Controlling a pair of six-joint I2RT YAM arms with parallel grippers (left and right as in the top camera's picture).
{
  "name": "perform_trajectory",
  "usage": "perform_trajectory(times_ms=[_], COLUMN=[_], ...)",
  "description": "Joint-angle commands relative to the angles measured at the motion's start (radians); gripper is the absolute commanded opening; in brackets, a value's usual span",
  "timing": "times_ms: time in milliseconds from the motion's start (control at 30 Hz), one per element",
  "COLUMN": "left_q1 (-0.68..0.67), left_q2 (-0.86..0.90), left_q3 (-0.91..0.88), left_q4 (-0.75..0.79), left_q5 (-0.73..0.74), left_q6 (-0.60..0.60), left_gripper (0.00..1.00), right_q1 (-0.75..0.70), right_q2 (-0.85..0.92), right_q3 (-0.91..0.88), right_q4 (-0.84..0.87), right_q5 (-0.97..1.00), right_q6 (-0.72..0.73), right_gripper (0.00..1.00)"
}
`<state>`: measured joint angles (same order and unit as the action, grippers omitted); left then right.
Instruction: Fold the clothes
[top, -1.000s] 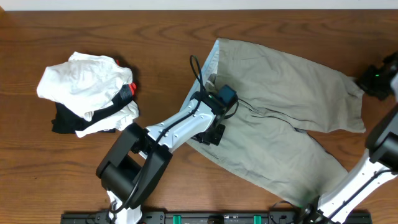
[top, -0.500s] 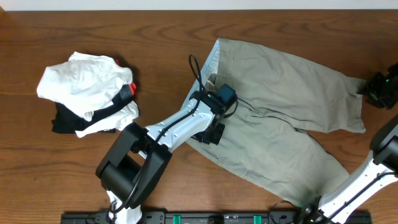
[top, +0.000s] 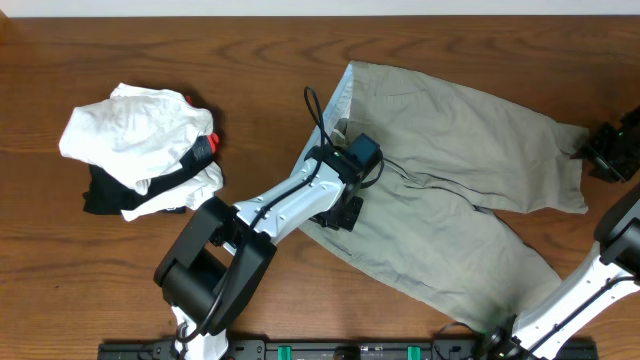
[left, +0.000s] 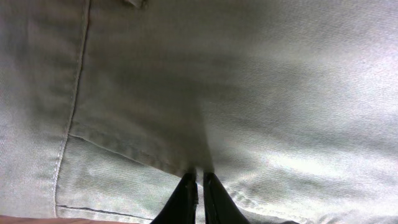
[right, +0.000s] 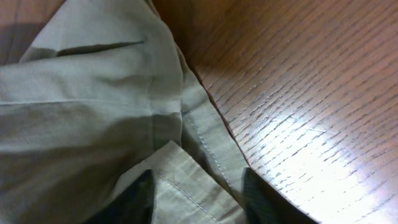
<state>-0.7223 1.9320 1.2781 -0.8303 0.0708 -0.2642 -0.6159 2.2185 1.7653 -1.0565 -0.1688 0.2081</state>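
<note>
**Left gripper pinches the khaki shorts**

The khaki shorts (top: 450, 160) lie spread open on the wooden table (top: 300, 60), right of centre. The waistband end points to the far left, its pale inner band showing along that edge. One leg reaches to the right edge and the other runs to the near right.

The left gripper (left: 199, 186) is down on the shorts' left side, near the waist. Its fingers are almost together, nipping a small raised ridge of the khaki cloth just below a stitched seam.

The right gripper (right: 196, 205) is at the far right, at the hem of the upper leg. A stitched hem corner rises between its two dark fingers (right: 138, 199), which are open and do not grip the cloth. Bare wood lies just to the right.

Well apart, on the left of the table, sits a pile of white and black garments (top: 140, 140) with a red bit (top: 205, 146) on its right side.
</note>
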Motion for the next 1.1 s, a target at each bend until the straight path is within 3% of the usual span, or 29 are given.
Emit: perform_trajectory(times_ms=[0, 200, 333, 500, 700, 1067], left_q1=[0.004, 0.004, 0.004, 0.004, 0.004, 0.004], left_q2=[0.009, 0.009, 0.009, 0.009, 0.009, 0.009], left_q3=[0.008, 0.008, 0.008, 0.008, 0.008, 0.008], left_q4=[-0.002, -0.003, -0.004, -0.007, -0.007, -0.006], left_q5=[-0.016, -0.016, -0.016, -0.015, -0.015, -0.016], left_q6=[0.006, 0.006, 0.006, 0.006, 0.005, 0.006], left_gripper=[0.09, 0.09, 0.09, 0.09, 0.09, 0.1], right_q1=[0.004, 0.006, 0.008, 0.008, 0.007, 0.008], right_q2=[0.012, 0.059, 0.087, 0.089, 0.089, 0.089], right_q3=[0.0, -0.013, -0.013, -0.013, -0.013, -0.013], right_q4=[0.014, 0.047, 0.058, 0.09, 0.156, 0.179], right_q5=[-0.008, -0.077, -0.117, -0.117, -0.128, -0.172], right_q6=[0.034, 0.069, 0.069, 0.069, 0.085, 0.11], right_gripper=[0.47, 0.39, 0.27, 0.23, 0.3, 0.14])
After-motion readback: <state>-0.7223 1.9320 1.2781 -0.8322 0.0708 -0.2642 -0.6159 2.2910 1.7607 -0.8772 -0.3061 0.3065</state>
